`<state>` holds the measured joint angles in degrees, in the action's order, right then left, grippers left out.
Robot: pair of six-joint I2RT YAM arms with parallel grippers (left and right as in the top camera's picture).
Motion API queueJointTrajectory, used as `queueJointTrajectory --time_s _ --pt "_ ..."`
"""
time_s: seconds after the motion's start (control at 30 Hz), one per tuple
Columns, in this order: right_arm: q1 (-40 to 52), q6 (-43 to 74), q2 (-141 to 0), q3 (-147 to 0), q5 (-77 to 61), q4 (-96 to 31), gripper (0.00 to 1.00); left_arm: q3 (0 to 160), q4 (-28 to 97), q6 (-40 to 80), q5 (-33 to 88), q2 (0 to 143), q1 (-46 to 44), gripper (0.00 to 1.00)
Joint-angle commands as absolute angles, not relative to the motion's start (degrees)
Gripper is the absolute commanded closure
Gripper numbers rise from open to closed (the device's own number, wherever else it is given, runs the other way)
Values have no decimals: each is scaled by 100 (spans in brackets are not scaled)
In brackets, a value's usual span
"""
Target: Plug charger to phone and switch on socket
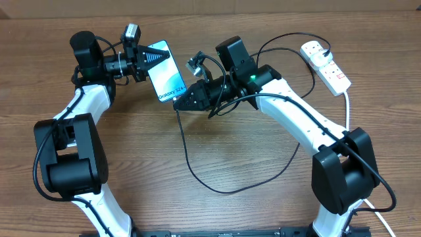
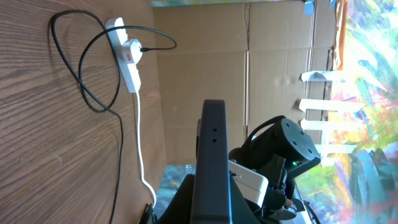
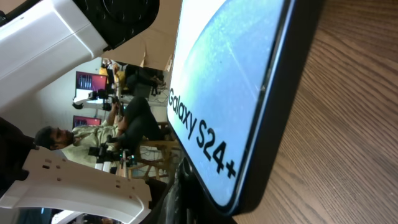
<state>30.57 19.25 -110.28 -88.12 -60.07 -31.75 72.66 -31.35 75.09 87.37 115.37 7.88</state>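
Note:
My left gripper [image 1: 143, 60] is shut on the phone [image 1: 166, 70] and holds it up, tilted, with its blue "Galaxy S24" screen showing. In the left wrist view the phone [image 2: 213, 155] stands edge-on between the fingers. My right gripper [image 1: 186, 99] is at the phone's lower end, shut on the tip end of the charger [image 1: 186, 158]. The black cable loops across the table to the socket [image 1: 327, 66] at the back right. In the right wrist view the phone [image 3: 230, 81] is large in the middle of the frame. The connector tip is hidden under its bottom edge by my right gripper [image 3: 205, 199].
The socket [image 2: 127, 62] lies by the table's far edge, with the black cable [image 2: 87, 81] plugged in and its thick white cord [image 2: 140, 143] running off the edge. Cardboard panels [image 2: 199, 81] stand behind. The wooden table [image 1: 263, 210] carries both arm bases at the front.

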Motion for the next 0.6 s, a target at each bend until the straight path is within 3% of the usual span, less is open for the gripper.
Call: queueJointTrajectory --time_s 0.0,0.57 --pt "2823 1979 -11072 -8884 -5970 -3050 96 7314 -3179 7520 9052 11467 668 96" --pt "2751 2165 -11072 -8884 -6005 -3024 96 7314 -3179 7481 9050 11467 668 96"
